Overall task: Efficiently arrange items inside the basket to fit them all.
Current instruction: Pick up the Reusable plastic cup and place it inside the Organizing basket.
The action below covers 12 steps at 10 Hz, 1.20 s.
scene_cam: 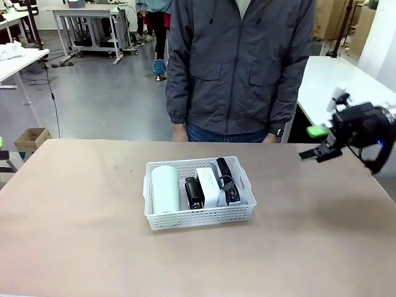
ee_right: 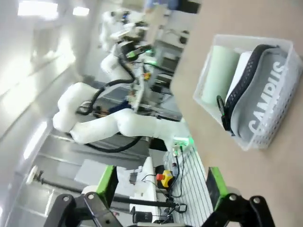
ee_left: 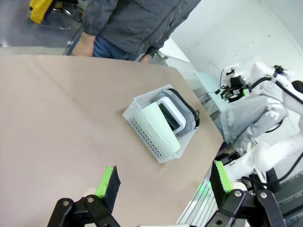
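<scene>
The white basket [scene_cam: 199, 217] stands in the middle of the table with all the items inside. A pale green cup [scene_cam: 165, 189] lies at its left end, then a black stapler [scene_cam: 194, 193], a white box [scene_cam: 210, 184] and a grey pouch [scene_cam: 228, 184] with a black strap at the right end. My right gripper [scene_cam: 311, 143] hovers open above the table, well to the right of the basket. In the left wrist view my left gripper [ee_left: 164, 179] is open and high over the table, far from the basket [ee_left: 143, 129] and cup [ee_left: 162, 127]. The right gripper [ee_right: 160, 182] is open, looking at the pouch [ee_right: 265, 94] in the basket [ee_right: 246, 140].
A person in a grey jacket [scene_cam: 241, 62] stands at the far edge, hands [scene_cam: 179, 132] hanging by the table. Bare tabletop [scene_cam: 74, 210] surrounds the basket. A white table [scene_cam: 337, 80] stands behind at the right.
</scene>
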### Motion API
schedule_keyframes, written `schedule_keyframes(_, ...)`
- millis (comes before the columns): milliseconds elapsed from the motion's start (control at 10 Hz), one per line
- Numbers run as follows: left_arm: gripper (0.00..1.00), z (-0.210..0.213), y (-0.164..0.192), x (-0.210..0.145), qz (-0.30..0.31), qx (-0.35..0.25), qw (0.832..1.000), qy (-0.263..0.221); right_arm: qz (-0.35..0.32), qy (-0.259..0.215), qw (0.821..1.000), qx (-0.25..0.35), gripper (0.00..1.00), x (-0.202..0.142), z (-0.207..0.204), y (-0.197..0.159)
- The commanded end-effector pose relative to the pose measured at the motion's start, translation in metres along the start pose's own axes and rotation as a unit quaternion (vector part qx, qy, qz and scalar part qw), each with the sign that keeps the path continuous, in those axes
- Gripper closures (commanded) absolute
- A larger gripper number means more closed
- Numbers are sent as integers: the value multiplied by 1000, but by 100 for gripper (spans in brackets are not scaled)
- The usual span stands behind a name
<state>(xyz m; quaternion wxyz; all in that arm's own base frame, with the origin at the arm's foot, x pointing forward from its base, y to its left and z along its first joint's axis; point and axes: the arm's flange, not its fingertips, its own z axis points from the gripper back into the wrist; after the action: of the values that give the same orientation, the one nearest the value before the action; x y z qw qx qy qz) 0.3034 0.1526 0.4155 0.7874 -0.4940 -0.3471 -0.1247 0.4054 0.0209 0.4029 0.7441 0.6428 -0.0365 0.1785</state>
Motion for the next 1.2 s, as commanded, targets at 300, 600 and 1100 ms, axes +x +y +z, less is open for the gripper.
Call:
schedule_keyframes(300,0,0,-3,3,1,-6,1000,-9,-25,-23,998,43,0,-18,11,-60)
schedule_keyframes(600,0,0,-3,3,1,-6,1000,-9,-25,-23,998,43,0,-18,11,-60)
schedule_keyframes(1100,0,0,-3,3,1,-6,1000,-9,-25,-23,998,43,0,-18,11,-60)
